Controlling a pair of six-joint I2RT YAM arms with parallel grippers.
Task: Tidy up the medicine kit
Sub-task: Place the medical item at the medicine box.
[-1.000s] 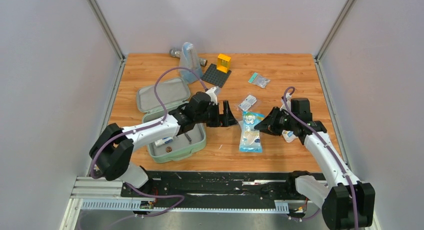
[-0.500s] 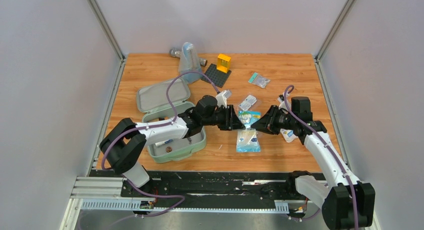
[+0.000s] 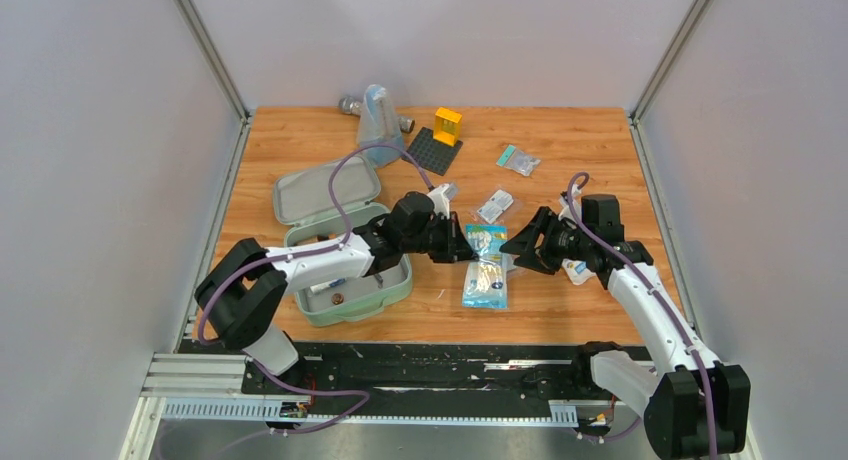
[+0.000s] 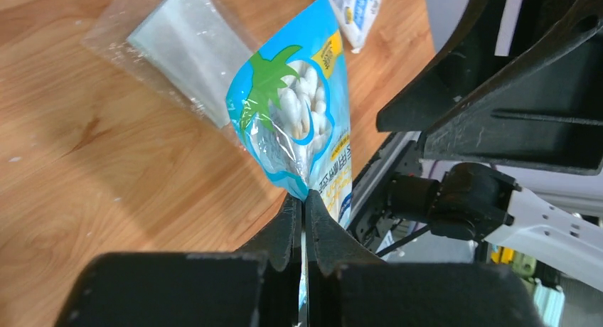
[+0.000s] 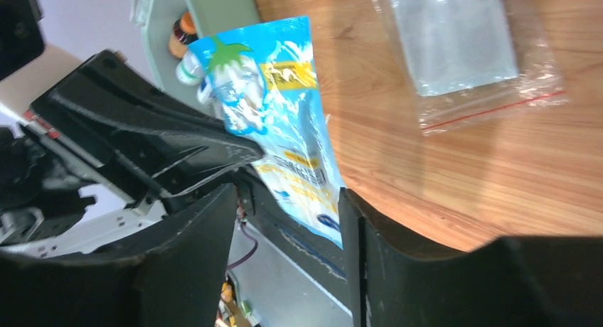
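Observation:
A blue snack-style packet (image 3: 485, 270) with a green palm print hangs between the two arms above the table. My left gripper (image 3: 462, 242) is shut on its edge; in the left wrist view the jaws (image 4: 303, 199) pinch the packet (image 4: 299, 121). My right gripper (image 3: 522, 245) stands open beside the packet's right side; in the right wrist view the packet (image 5: 284, 149) lies between its spread fingers (image 5: 288, 199), not pinched. The medicine kit's mint-green tray (image 3: 360, 312) sits at the left with small items inside, and its lid (image 3: 305, 195) lies behind it.
A clear zip bag (image 3: 494, 205) lies just behind the packet, another small bag (image 3: 519, 160) farther back. A dark studded baseplate (image 3: 430, 152) with a yellow block (image 3: 447, 125) and a translucent pouch (image 3: 379, 120) stand at the back. A white item (image 3: 578, 271) lies under the right arm.
My left gripper reached right to the packet and shut on its edge. My right gripper, which had held the packet, opened. The packet shifted slightly left.

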